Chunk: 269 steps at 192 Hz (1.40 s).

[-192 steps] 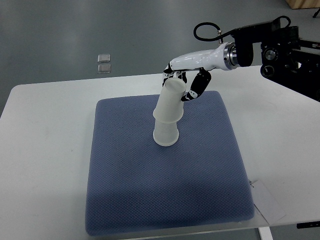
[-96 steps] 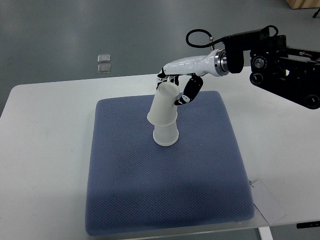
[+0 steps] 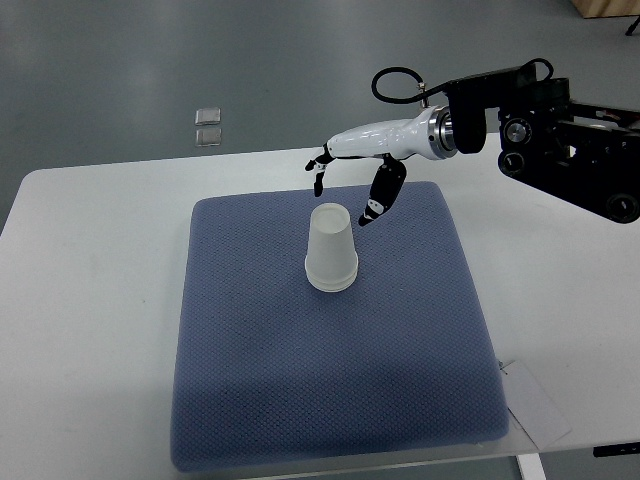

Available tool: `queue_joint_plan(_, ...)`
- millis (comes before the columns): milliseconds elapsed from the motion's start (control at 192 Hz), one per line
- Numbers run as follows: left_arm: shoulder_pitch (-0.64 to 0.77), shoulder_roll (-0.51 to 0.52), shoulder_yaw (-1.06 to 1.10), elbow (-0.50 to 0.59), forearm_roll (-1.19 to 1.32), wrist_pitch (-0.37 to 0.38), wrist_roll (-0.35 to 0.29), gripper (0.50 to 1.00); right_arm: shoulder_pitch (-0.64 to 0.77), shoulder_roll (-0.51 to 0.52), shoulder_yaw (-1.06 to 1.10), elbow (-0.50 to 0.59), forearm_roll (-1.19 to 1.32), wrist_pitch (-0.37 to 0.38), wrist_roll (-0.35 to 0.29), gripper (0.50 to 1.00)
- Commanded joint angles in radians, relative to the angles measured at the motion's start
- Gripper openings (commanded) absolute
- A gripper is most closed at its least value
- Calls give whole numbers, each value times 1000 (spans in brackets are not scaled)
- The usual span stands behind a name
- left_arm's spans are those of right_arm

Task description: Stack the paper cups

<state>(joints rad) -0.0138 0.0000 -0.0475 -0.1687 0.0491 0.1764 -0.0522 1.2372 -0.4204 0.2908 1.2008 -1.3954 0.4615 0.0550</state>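
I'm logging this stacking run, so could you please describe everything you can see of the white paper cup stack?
The white paper cup stack stands upside down and upright near the middle of the blue textured mat: one cup nested over another, two rims showing at the base. It looks like plain paper. Only the mat touches it; the right hand hovers above, fingers spread.

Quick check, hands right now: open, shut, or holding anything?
Right hand: open, fingers spread, holding nothing, just above and behind the stacked paper cups.
Left hand: not in view.
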Motion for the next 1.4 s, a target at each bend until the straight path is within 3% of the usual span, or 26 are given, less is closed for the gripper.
queue_joint_plan(0,0,0,0,0,0,0,0,1000,4,-1,2,0,-1,-1,-1,913)
queue_joint_plan(218,0,0,0,0,0,0,0,1000,-1,-23,47,-37,29,-14,-4,911)
queue_joint_plan(447,0,0,0,0,0,0,0,1000,-111,-18,278,-227,207,-23,-29,911)
queue_joint_plan(603,0,0,0,0,0,0,0,1000,-186,-17,320,-366,458,-139,-30,911)
queue_joint_plan(655,0,0,0,0,0,0,0,1000,-186,-17,320,-366,458,-139,-30,911)
queue_joint_plan(660,0,0,0,0,0,0,0,1000,-208,-14,318,-418,555,-189,-30,911)
queue_joint_plan(671,0,0,0,0,0,0,0,1000,-212,-14,318,-429,578,-202,-30,911)
queue_joint_plan(790,0,0,0,0,0,0,0,1000,-257,-6,320,-509,791,-285,-30,911)
queue_joint_plan(1004,0,0,0,0,0,0,0,1000,-332,34,321,-532,1030,-365,-24,911)
queue_joint_plan(1394,0,0,0,0,0,0,0,1000,-407,121,412,-532,1138,-371,-18,913)
